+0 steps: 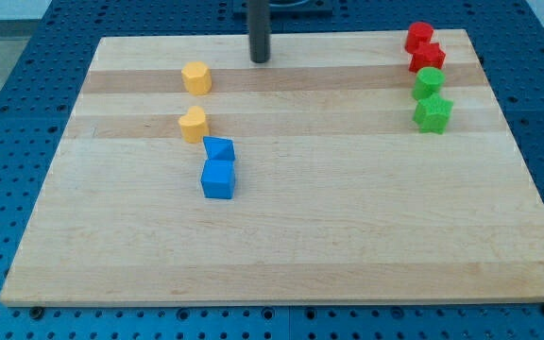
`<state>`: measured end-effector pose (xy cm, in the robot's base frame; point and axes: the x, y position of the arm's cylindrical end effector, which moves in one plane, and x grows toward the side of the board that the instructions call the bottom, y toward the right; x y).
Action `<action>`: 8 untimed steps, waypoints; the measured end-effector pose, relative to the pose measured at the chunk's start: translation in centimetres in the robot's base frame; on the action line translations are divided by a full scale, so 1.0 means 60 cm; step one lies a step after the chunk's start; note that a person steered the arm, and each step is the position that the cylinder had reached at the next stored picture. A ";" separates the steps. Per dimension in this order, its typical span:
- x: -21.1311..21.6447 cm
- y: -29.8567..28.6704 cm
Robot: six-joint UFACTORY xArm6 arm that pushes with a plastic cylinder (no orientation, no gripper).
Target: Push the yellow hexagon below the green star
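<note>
The yellow hexagon (196, 77) sits on the wooden board at the upper left. The green star (433, 113) lies near the board's right edge, far to the right of the hexagon. My tip (260, 59) stands near the board's top edge, to the right of and slightly above the yellow hexagon, a short gap away and not touching it.
A second yellow block (194, 124) sits below the hexagon. Two blue blocks (219, 149) (218, 178) touch each other just below it. A green round block (429, 82) sits above the star. Two red blocks (419, 37) (427, 58) sit at the top right corner. The board's bare wood (348, 217) ends at a blue pegboard surround.
</note>
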<state>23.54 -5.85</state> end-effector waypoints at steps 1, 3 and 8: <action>-0.007 -0.089; 0.030 -0.161; 0.199 -0.029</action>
<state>35.47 -7.59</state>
